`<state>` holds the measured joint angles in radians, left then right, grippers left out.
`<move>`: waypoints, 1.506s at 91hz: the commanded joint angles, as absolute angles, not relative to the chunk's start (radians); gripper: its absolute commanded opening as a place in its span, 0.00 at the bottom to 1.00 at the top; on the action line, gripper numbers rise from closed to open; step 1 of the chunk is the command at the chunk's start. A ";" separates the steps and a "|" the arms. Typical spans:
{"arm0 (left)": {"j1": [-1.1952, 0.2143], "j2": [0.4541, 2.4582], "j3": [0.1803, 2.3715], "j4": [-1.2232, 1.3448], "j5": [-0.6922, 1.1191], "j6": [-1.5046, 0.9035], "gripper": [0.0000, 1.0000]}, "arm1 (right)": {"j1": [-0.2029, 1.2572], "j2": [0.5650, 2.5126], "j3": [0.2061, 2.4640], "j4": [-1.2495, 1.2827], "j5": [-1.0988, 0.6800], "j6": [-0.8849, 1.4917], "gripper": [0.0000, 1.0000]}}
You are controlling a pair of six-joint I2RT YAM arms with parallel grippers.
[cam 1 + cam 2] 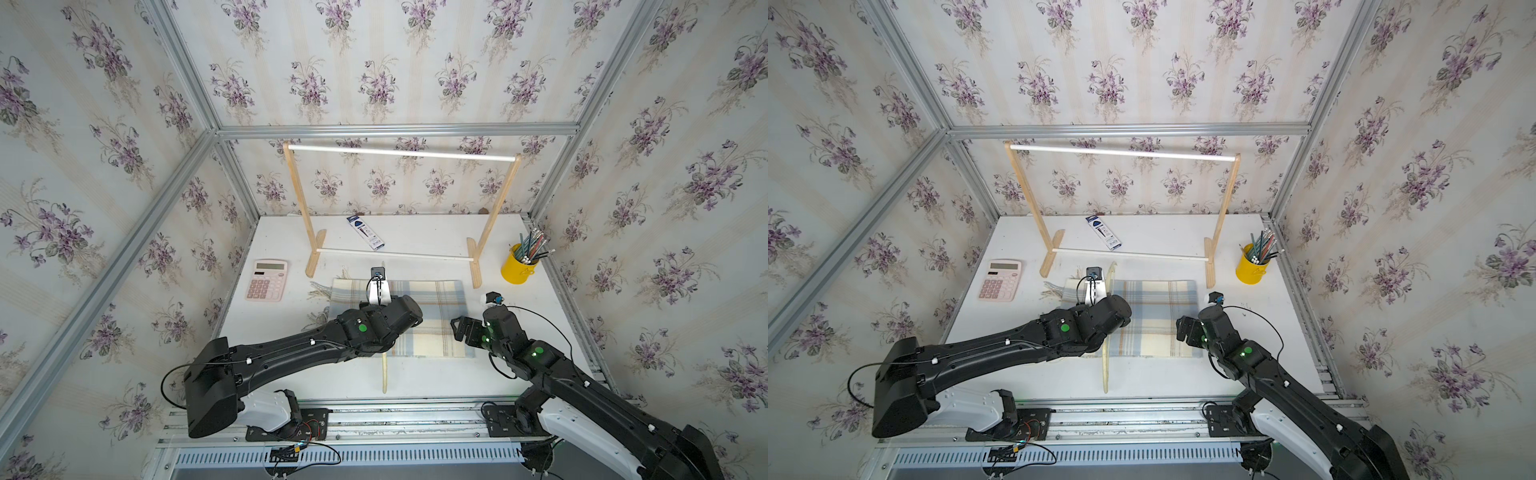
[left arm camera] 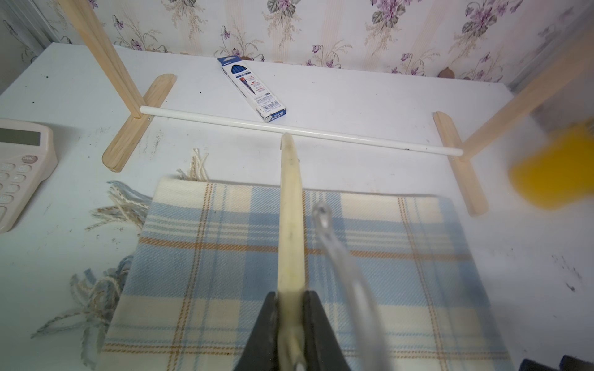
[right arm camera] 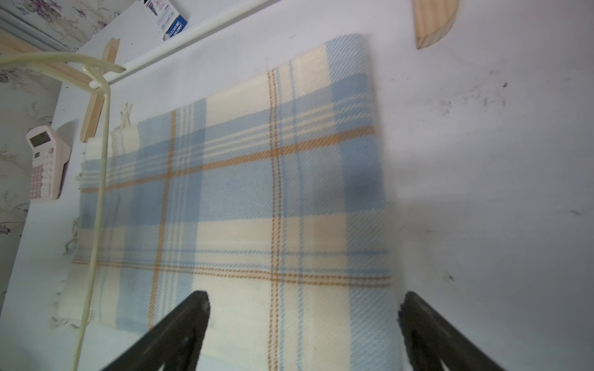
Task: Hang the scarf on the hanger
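Left wrist view: the left fingers (image 2: 262, 334) clamp the hanger (image 2: 291, 225) above the scarf (image 2: 418, 289), which lies folded flat on the desk (image 2: 369, 96); the right fingers (image 3: 183, 327) stand wide apart over the scarf's edge.

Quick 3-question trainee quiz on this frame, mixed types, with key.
1. True or false: the left gripper is shut on the hanger.
2. The scarf is: A) flat on the table; B) draped over the hanger; C) lifted by the left gripper.
3. Fill in: the right gripper is ___ (open/shut).
Key: 1 true; 2 A; 3 open.
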<state>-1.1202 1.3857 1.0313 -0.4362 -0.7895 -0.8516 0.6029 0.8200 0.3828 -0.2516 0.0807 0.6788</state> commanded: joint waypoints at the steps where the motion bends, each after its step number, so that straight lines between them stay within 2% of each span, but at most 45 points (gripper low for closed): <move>1: -1.121 1.402 1.035 -0.306 -0.831 -0.914 0.00 | 0.598 0.852 0.388 -0.186 0.029 0.649 0.96; 34: -1.124 1.587 1.161 -0.317 -0.728 -0.900 0.00 | 0.590 0.886 0.372 -0.164 0.048 0.624 0.97; 56: -1.123 1.613 1.170 -0.326 -0.737 -0.877 0.00 | 0.553 0.875 0.344 -0.170 0.051 0.616 0.97; 72: -1.123 1.640 1.181 -0.337 -0.752 -0.867 0.00 | 0.466 0.899 0.325 -0.141 0.005 0.609 0.97; 95: -1.119 1.653 1.195 -0.375 -0.794 -0.847 0.00 | 0.447 0.953 0.343 -0.148 -0.023 0.605 0.94; 137: -1.097 1.693 1.190 -0.416 -0.745 -0.882 0.00 | 0.412 1.077 0.439 -0.266 -0.065 0.559 0.90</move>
<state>-1.1015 1.6970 1.1889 -0.3950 -0.7494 -0.8722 0.4244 1.0477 0.4244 -0.2245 -0.0414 0.5938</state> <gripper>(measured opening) 0.163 0.913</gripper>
